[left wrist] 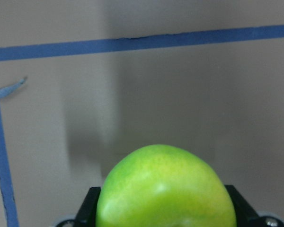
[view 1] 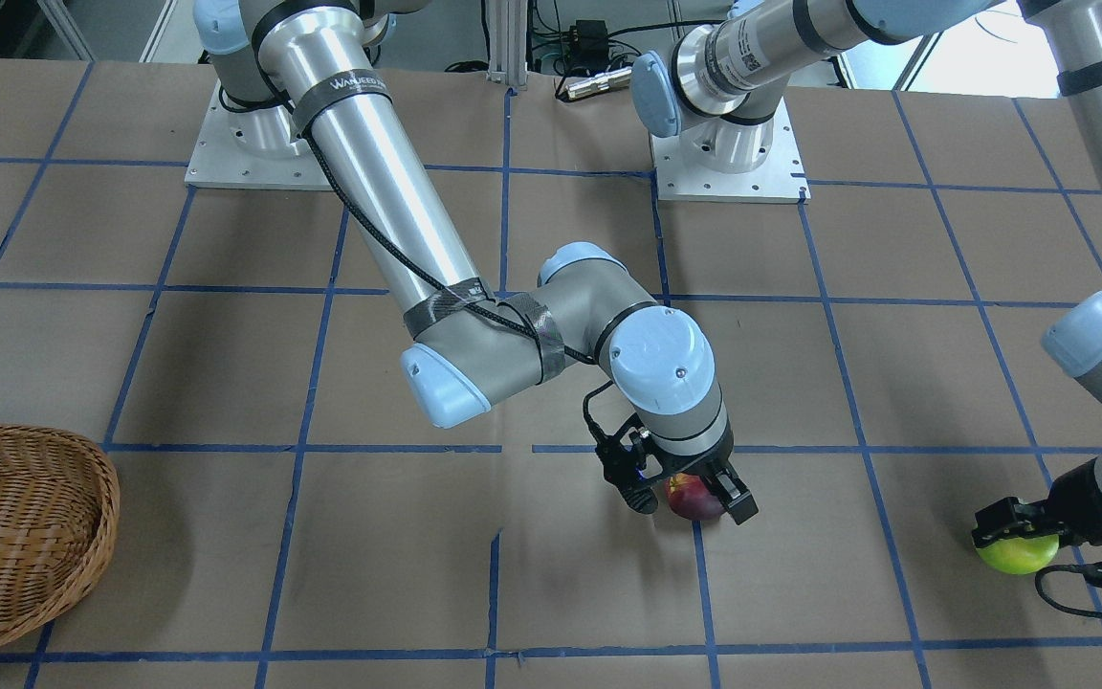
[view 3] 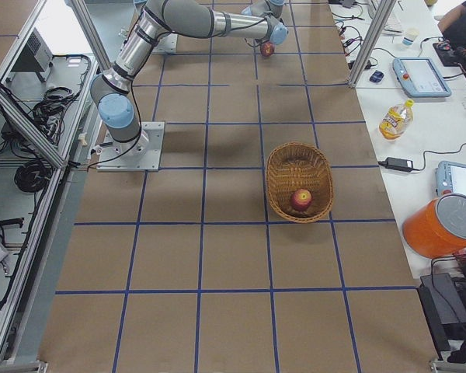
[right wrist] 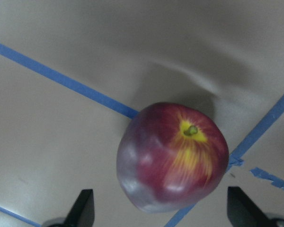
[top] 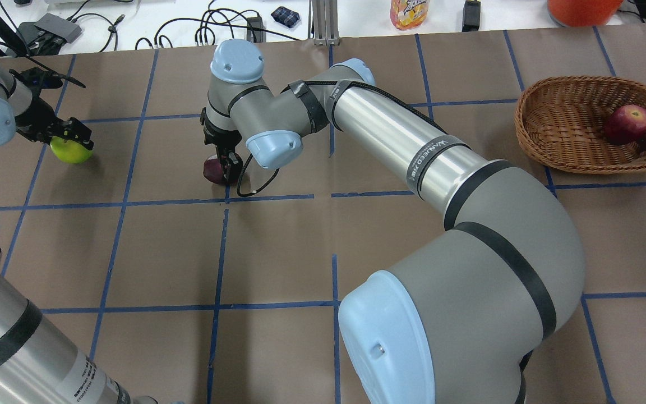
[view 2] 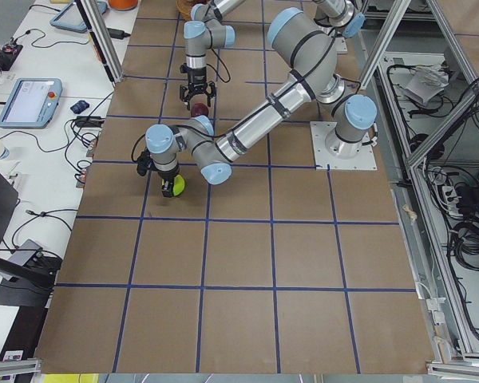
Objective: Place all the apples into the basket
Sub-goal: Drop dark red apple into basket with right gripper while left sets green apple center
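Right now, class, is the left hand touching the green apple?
Touching. In the left wrist view, the left hand has both fingers flush against the green apple, no gap.

Robotics lab: arms (view 1: 379, 172) bolted to metal plates (view 1: 761, 182) on a surface (view 2: 239, 319) gridded with blue tape (view 1: 398, 448). Exterior left view: a teach pendant (view 2: 28, 101) at 10 o'clock, cable bundles (view 2: 467, 239) at 3.

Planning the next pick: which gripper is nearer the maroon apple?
Right. The right gripper straddles the maroon apple, jaws open either side of it. The left gripper is far off toward the robot's left, closed on the green apple.
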